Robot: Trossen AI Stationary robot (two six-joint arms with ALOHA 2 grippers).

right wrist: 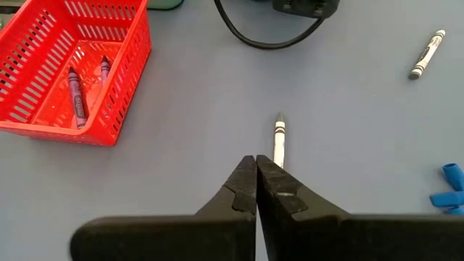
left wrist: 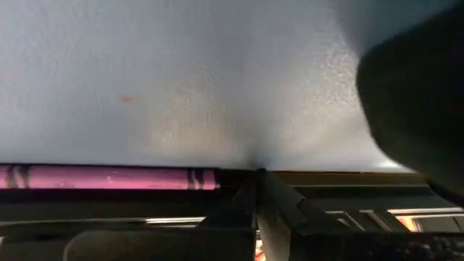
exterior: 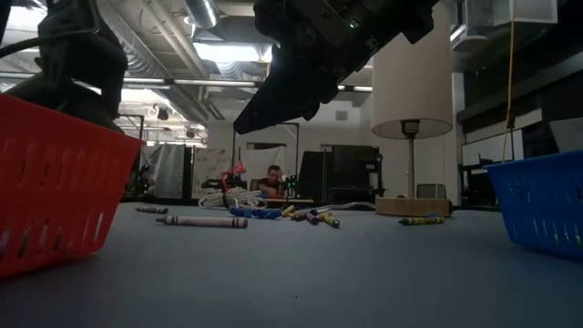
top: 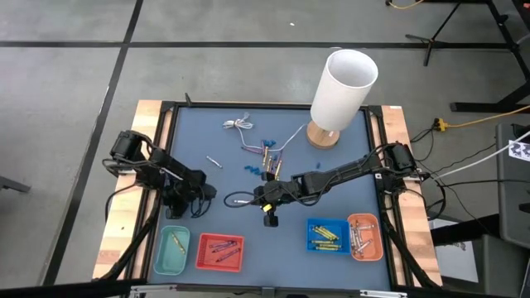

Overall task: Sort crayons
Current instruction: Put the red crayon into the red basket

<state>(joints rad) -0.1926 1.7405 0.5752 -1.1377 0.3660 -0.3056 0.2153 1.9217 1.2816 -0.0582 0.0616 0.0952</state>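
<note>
My left gripper (left wrist: 257, 180) is shut and empty, beside a pink-purple crayon (left wrist: 109, 177). It is low over the mat at the table's left (top: 178, 207), just beyond the teal basket (top: 172, 251). My right gripper (right wrist: 256, 163) is shut and empty. It hangs above the mat's middle (top: 258, 199), over the blunt end of a white crayon (right wrist: 278, 138) that lies flat on the mat. More crayons (top: 269, 159) lie loose at the middle of the far half. My left gripper holds nothing between its two fingertips. The crayon lies apart from the fingers, to one side. The fingers do not hide the near end.
A red basket (top: 220, 252) holds purple crayons; a blue basket (top: 328, 235) and an orange one (top: 364, 236) also hold crayons. A white lamp (top: 339, 91) stands at the far right, a white cable (top: 240, 126) at the far middle. Another white crayon (right wrist: 426, 54) and blue bits (right wrist: 449, 188) lie nearby.
</note>
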